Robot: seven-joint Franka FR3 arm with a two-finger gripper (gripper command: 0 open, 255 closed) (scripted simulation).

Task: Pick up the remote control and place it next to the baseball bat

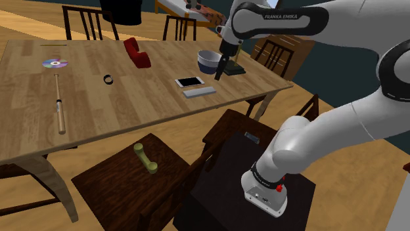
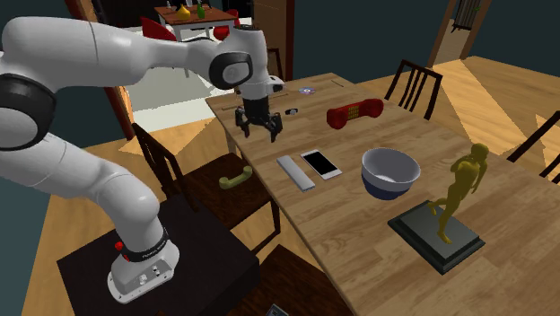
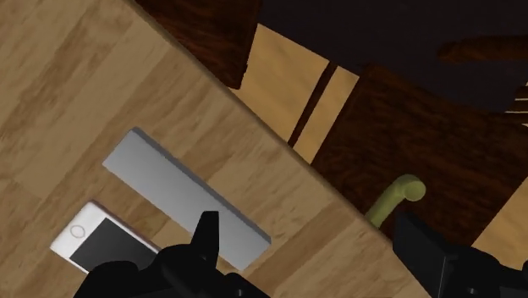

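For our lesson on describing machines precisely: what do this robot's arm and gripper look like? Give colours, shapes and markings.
The arm is built of rounded, glossy white segments with dark bands at the joints. One link carries FRANKA EMIKA lettering. Its white base bears a small red dot. The gripper is all black, with two fingers.

The arm (image 1: 341,125) was glossy white, its rounded links parted by dark grey joints (image 1: 394,71), one dark panel (image 1: 281,16) lettered "FRANKA EMIKA". Its white base collar (image 1: 263,193) bore a small red button (image 1: 281,188) at three o'clock in the shoulder view; the two-fingered gripper (image 2: 258,133) was all black.
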